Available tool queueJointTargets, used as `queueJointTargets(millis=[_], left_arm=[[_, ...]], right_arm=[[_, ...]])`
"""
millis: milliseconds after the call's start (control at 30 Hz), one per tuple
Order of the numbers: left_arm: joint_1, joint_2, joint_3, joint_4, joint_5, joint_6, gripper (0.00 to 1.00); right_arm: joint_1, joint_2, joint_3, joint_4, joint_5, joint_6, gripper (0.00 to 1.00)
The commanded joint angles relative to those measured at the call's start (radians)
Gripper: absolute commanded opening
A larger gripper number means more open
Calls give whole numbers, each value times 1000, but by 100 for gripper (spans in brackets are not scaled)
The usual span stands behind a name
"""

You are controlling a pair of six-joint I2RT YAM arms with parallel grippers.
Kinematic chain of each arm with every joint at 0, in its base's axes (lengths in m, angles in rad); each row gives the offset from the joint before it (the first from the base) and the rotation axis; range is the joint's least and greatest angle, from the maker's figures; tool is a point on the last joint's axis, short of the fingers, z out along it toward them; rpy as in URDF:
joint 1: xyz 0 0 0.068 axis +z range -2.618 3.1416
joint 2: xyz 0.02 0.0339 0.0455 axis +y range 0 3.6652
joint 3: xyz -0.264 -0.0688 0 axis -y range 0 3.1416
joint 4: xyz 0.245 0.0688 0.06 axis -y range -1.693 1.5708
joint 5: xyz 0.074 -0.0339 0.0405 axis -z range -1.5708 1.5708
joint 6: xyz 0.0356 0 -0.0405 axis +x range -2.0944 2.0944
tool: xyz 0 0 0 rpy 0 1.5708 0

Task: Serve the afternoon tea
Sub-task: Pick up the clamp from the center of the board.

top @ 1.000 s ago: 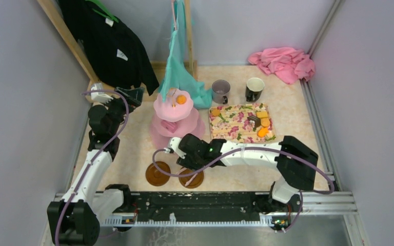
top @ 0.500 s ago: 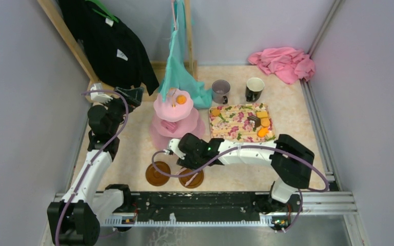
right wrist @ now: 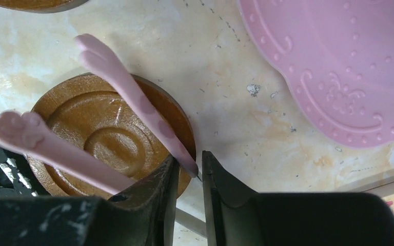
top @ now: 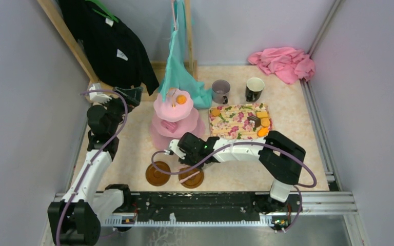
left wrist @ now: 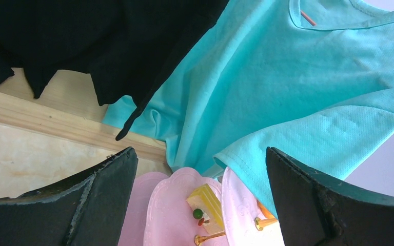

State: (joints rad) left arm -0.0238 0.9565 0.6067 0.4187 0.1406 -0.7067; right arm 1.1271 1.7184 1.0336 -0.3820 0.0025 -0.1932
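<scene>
The right gripper (right wrist: 201, 174) has drawn its jaws in over the last second, and they now pinch the end of a pink stick (right wrist: 133, 97). It slants over the brown disc (right wrist: 77, 128) on the table (right wrist: 225, 77), near the pink stand (right wrist: 338, 66); a second stick (right wrist: 46, 146) lies alongside. The left gripper (left wrist: 200, 154) hangs with jaws wide open and empty. The lift looks ready to begin.

R end effector (top: 179, 152) low betw. pink stand (top: 177, 110) & brown disc (top: 197, 179), pink stick (top: 186, 179) across disc.

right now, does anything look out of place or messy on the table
The teal shirt droops off its hanger onto the table behind the pink stand, crowding it. The pink cloth lies crumpled in the far right corner.
</scene>
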Motion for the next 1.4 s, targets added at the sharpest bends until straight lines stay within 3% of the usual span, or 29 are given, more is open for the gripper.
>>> queueJointTargets(millis=[0,533,1367], left_arm=[[11,3,7,14,10,-3,99],[15,15,8,15,16,-1,99],[13,16,8,2,16,3,99]], right_arm=[[-9,4,53,33,-11,-18,22],[-9,-56,68,12,149,60,0],[-104,-204,-19,-64,277,383,0]])
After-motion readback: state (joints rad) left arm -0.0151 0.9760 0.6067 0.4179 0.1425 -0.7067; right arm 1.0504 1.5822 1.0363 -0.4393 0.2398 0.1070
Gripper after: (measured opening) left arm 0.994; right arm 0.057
